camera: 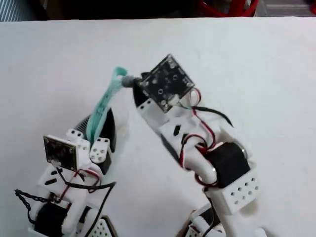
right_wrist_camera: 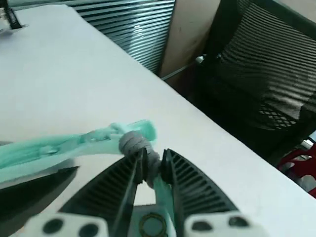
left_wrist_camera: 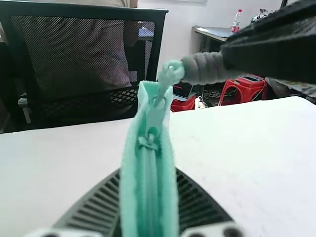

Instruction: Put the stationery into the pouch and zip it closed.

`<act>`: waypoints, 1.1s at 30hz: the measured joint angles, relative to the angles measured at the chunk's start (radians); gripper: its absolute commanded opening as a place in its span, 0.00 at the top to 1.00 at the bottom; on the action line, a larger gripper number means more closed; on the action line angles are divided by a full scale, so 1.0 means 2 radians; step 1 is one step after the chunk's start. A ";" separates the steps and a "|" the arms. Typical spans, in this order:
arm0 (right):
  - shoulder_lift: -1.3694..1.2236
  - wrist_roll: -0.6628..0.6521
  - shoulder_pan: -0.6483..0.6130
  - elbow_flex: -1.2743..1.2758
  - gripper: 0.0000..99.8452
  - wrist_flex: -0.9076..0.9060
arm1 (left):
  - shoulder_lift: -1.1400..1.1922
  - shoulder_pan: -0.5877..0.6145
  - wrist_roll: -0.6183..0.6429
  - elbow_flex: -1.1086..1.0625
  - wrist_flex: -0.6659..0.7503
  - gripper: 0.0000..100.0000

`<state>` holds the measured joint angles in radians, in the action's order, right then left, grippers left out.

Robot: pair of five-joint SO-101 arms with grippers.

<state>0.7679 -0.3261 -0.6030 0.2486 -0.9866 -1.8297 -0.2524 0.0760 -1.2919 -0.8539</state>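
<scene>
An office: a white desk (left_wrist_camera: 256,148) with a black mesh chair (left_wrist_camera: 74,59) behind it, slatted window blinds (right_wrist_camera: 133,29), a bottle (left_wrist_camera: 237,19) on another desk (left_wrist_camera: 212,32), and red stools (left_wrist_camera: 244,89).

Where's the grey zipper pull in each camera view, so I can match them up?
High view: grey zipper pull left of centre, at the pouch's far end, in the right gripper.
Left wrist view: pull beyond the pouch's tip, held by the right gripper.
Right wrist view: pull clamped in its own gripper.
Shared landmark: the mint pouch.
</scene>
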 measured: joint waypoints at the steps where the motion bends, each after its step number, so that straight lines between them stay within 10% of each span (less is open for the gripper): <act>1: -0.005 0.000 0.010 0.000 0.98 0.008 | 0.000 0.000 0.000 0.000 0.001 0.98; 14: 0.003 -0.010 0.037 -0.001 0.98 -0.004 | 0.000 0.002 -0.010 -0.024 0.022 0.98; 18: 0.021 -0.017 -0.006 -0.001 0.78 -0.045 | 0.000 0.000 -0.023 -0.031 0.034 0.98; 33: -0.138 -0.209 -0.127 -0.142 0.75 -0.182 | 0.000 -0.002 -0.026 -0.031 0.019 0.98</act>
<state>0.4918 -0.7449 -0.8562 -0.0353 -1.3502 -1.8297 -0.2555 0.0238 -1.3533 -0.8155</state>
